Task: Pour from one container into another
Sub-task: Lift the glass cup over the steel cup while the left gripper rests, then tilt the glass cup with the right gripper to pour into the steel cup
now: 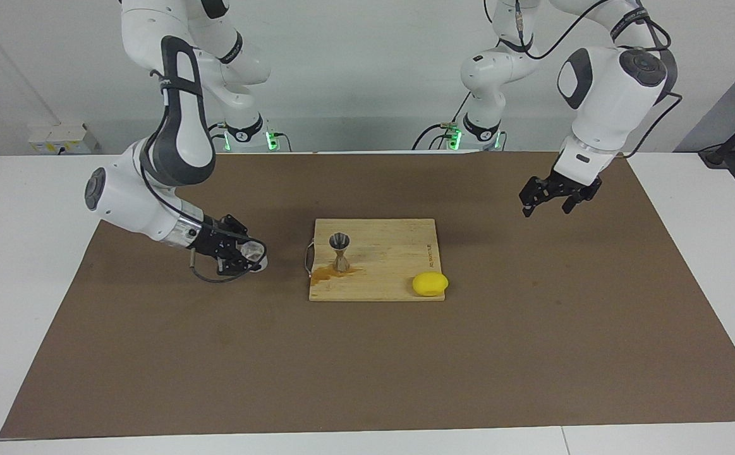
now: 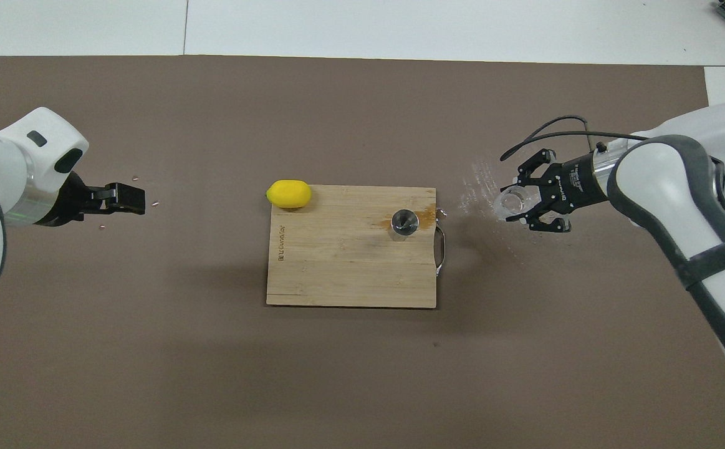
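The right end effector (image 1: 248,254) is closed around the clear cup (image 1: 252,251) and holds it well above the brown mat (image 1: 367,366). The cup is roughly upright, with its mouth facing up. It is held over the mat at the right arm's end of the tabletop (image 1: 19,265), a short way from the board's edge with the metal handle (image 1: 308,258). The grey metal jigger (image 1: 340,251) stands upright on the board, close to that handle edge. A brown wet spot (image 1: 328,272) sits on the board at the foot of the jigger and runs to the board's edge. In the overhead view the cup (image 2: 512,202) shows in the right end effector (image 2: 520,206), and pale streaks (image 2: 480,187) mark the mat between the cup and the board (image 2: 350,274). A yellow lemon (image 1: 430,284) rests on the board's corner farthest from the robots, at the left arm's end, and hangs a little over the edge. The left end effector (image 1: 549,203) is open and holds nothing. It is up in the air over bare mat at the left arm's end, well apart from the board and the lemon. The mat is wide and bare all around the board, most of all on the part farthest from the robots. White tabletop shows past the mat's edges.
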You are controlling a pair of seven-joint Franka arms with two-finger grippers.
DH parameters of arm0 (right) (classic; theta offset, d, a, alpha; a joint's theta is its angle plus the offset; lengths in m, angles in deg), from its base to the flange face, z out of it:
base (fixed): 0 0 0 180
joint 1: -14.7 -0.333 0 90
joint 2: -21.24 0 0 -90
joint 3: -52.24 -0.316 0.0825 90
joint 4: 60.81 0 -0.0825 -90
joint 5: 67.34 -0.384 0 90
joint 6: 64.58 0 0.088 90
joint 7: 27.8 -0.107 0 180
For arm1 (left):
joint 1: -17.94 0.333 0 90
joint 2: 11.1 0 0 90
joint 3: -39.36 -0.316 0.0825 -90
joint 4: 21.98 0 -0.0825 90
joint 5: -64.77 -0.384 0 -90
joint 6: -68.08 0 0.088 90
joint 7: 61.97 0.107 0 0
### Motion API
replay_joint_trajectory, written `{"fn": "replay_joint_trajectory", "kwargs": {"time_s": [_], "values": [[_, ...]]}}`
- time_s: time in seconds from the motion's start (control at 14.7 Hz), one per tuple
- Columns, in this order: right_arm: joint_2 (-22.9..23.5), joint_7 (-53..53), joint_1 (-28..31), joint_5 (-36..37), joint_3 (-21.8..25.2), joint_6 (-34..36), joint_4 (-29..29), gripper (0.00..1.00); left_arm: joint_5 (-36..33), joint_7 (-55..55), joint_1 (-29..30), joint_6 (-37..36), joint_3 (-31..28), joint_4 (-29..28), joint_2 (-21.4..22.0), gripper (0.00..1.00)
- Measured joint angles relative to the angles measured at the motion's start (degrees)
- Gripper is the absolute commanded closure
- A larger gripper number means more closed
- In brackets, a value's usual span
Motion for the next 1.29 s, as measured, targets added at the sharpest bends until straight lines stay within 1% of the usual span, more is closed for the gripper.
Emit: {"fn": "replay_joint_trajectory", "kwargs": {"time_s": [0.14,0.34,0.41,0.54,0.61,0.68,0.75,0.88,0.95,1.29], "values": [[0.0,-6.2,-2.9,3.5,0.0,-0.9,-1.6,1.00,-0.1,3.2,1.1,-4.4,-1.0,2.0,1.0,0.00],[0.0,-13.0,-7.2,5.4,-0.1,-3.0,-3.0,1.00,-0.1,4.8,0.2,-11.4,-5.0,8.5,1.3,0.00],[0.0,-15.1,-8.7,5.9,-0.1,-4.1,-3.1,1.00,-0.1,5.2,-2.8,-12.9,-8.8,10.5,1.3,0.00],[0.0,-18.7,-11.5,7.5,-0.1,-5.8,-3.1,1.00,-0.4,5.6,-13.3,-14.4,-19.7,12.8,1.3,0.00],[0.0,-19.8,-12.8,8.4,-0.1,-6.4,-3.1,1.00,-0.7,5.7,-16.9,-15.0,-22.7,13.4,1.3,0.00],[0.0,-21.0,-13.9,9.6,-0.1,-6.9,-3.1,1.00,-1.0,5.7,-18.5,-16.0,-23.6,14.1,1.2,0.00],[0.0,-22.2,-14.8,11.0,-0.1,-7.6,-3.1,1.00,-1.3,5.7,-18.9,-17.8,-23.3,15.3,1.1,0.00],[0.0,-23.1,-15.5,13.6,-0.1,-8.0,-3.2,1.00,-1.4,5.7,-18.7,-21.2,-22.0,18.3,0.8,0.00],[0.0,-23.1,-15.5,14.4,0.0,-8.0,-3.4,1.00,-1.4,5.7,-18.7,-21.6,-21.7,18.9,0.8,0.00],[-0.9,-23.1,-15.6,18.8,0.0,-8.0,-4.0,1.00,-1.4,5.6,-18.4,-21.6,-21.7,17.5,0.7,0.00]]}}
